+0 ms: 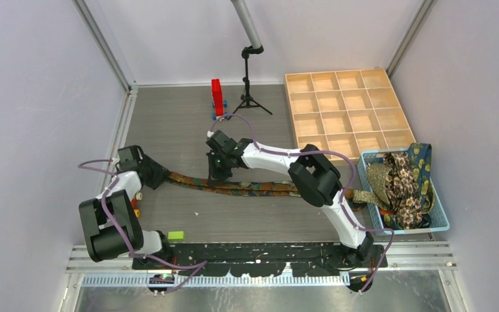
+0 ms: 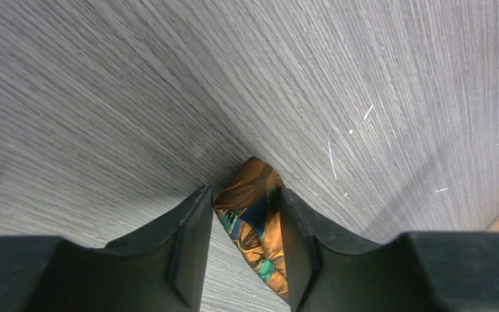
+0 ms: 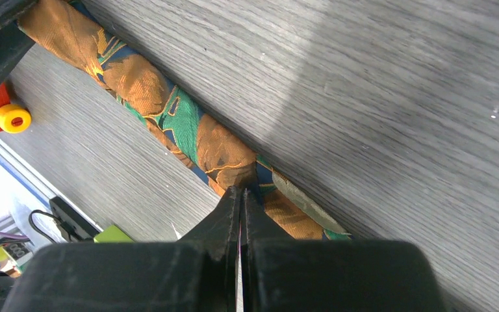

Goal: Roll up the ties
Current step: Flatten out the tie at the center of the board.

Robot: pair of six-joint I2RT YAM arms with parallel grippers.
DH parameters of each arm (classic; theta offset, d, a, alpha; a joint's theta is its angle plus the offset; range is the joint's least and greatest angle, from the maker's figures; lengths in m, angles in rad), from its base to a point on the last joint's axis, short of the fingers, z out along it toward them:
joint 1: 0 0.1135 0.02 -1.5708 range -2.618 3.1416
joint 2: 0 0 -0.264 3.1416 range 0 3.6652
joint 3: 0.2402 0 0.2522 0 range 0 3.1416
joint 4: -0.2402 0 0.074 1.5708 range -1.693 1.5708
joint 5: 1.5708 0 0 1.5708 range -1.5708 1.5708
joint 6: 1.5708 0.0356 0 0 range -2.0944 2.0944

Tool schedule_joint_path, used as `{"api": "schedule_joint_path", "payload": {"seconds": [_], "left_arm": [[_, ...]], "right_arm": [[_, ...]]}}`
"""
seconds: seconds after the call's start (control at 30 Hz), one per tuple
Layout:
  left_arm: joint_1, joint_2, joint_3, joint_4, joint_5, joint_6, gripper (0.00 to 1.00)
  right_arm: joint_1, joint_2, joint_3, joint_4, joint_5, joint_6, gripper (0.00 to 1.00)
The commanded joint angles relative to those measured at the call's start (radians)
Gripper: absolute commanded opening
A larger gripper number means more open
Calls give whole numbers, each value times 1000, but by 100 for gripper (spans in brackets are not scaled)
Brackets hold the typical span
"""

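1. Green plastic marks the nearest thing: a small block is seen by the arm bases from overhead. It is caught again in the right wrist view, along with a yellow ring.
2. One tie is laid out long and flat on the grey wood-grain table, stretched between the two arms.
3. The left pincer is closing on the tie's left end. This is shown close up in the left wrist view, where the rounded end of the tie lies between the two black fingers of the pincer and sticks out just past them.
4. The right pincer is set on the tie further along. Its state cannot be read from overhead. In its own wrist view the fingers are pressed together, with a small peak of fabric pinched at their tips.
5. The cloth is shown close up as a woven fabric with a slight sheen, with orange leaf shapes edged in teal and navy. From overhead it is seen only as a dark brownish band.
6. At the right, a heap of ties, spotted and paisley, is held in a light blue plastic basket.
7. Farthest back, a pale wooden tray divided into square compartments, a red block and a black tripod are seen.
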Motion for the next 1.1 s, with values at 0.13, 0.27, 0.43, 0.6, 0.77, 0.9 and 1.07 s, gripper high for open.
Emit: {"api": "schedule_joint_path", "payload": {"seconds": [0.13,0.27,0.43,0.6,0.77,0.9,1.07], "left_arm": [[9,5,-29,92,18,-15,22],[9,-17,-42,92,6,-13,14],[10,-28,-46,80,-2,-9,35],[9,-77,-29,23,-33,11,56],[23,-103,-15,-6,-73,33,53],[42,-53,-20,45,-9,26,43],[43,-2,-26,106,37,22,37]], "right_arm": [[-8,-105,18,-28,31,-45,2],[-7,-113,27,-31,30,-44,2],[-2,-108,48,-34,29,-41,2],[3,-108,53,-37,33,-37,2],[8,-114,42,-35,36,-36,2],[10,-116,33,-32,35,-33,2],[16,-114,38,-30,30,-35,2]]}}
